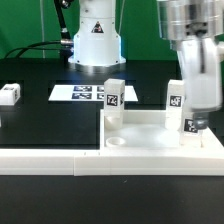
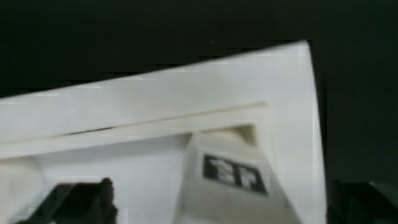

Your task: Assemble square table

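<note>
The square table's white slab [image 1: 150,140] lies underside up at the exterior view's right, with a round socket [image 1: 117,143] at its near left corner. One tagged white leg [image 1: 113,98] stands on its far left corner and a second [image 1: 176,100] at its far right. My gripper [image 1: 193,113] hangs over a third tagged leg [image 1: 190,126] that stands upright at the near right corner. In the wrist view this leg [image 2: 240,180] rises from the slab [image 2: 160,110] between the jaws. One dark finger [image 2: 84,200] stands apart from it; the other shows at the lower right.
A loose tagged leg block [image 1: 10,95] lies at the far left. The marker board [image 1: 78,93] lies behind the slab, before the robot base [image 1: 95,40]. The long white L-shaped rail [image 1: 50,160] runs along the front and up the slab's right side.
</note>
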You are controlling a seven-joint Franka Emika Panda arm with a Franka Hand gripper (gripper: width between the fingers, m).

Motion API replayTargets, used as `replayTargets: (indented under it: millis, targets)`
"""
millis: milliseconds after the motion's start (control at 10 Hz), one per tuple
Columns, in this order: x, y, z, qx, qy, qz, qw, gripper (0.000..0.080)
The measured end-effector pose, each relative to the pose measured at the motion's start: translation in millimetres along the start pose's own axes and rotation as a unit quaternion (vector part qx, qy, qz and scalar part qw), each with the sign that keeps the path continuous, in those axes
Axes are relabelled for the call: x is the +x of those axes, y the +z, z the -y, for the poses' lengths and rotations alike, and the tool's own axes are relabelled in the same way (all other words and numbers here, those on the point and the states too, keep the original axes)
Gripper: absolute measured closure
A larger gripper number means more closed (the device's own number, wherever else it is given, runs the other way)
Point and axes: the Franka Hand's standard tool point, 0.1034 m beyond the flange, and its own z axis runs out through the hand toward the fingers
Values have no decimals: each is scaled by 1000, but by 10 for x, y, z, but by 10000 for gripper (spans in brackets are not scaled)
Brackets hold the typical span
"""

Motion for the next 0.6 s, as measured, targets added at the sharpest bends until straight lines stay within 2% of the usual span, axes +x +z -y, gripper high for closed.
replayTargets:
  millis: [100, 500, 600]
  targets:
    - [-10, 4, -31, 6, -54, -1, 999, 165]
    - [18, 12, -31, 4, -166, -4, 986, 151]
    - [34, 7, -22, -4, -268, -19, 963, 151]
